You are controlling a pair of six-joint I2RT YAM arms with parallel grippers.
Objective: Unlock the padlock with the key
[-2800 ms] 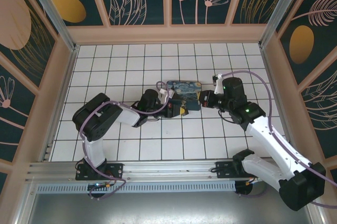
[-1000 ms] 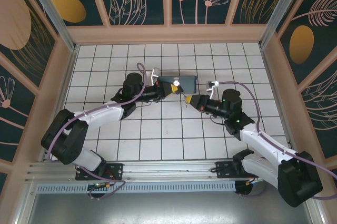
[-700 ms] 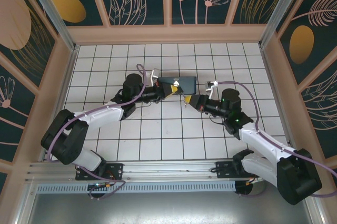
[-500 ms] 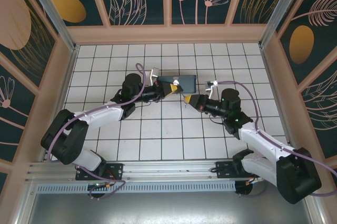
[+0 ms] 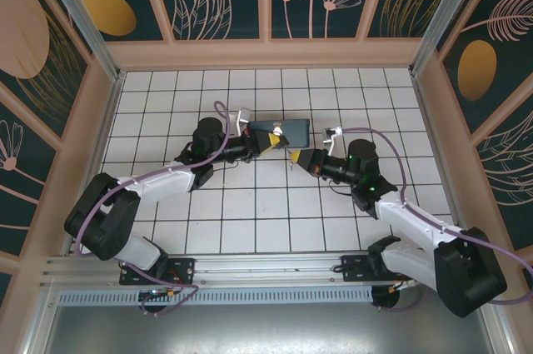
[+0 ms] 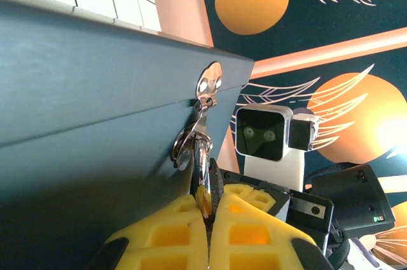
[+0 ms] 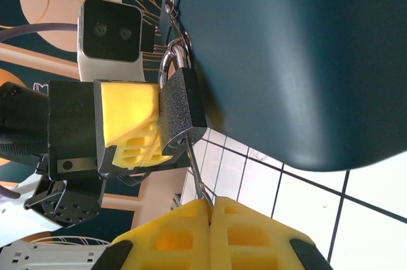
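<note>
While arms angle inward, left end effector point(image 5: 271, 143) is at padlock point(image 7: 182, 110).

padlock point(image 7: 181, 108): at tin point(image 7: 286, 47) edge | key point(image 7: 196, 175): between padlock and right end effector point(image 7: 210, 208)

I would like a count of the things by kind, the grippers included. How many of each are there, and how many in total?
padlock: 1
key: 2
tin: 1
grippers: 2 (left gripper, right gripper)
Total: 6
</note>
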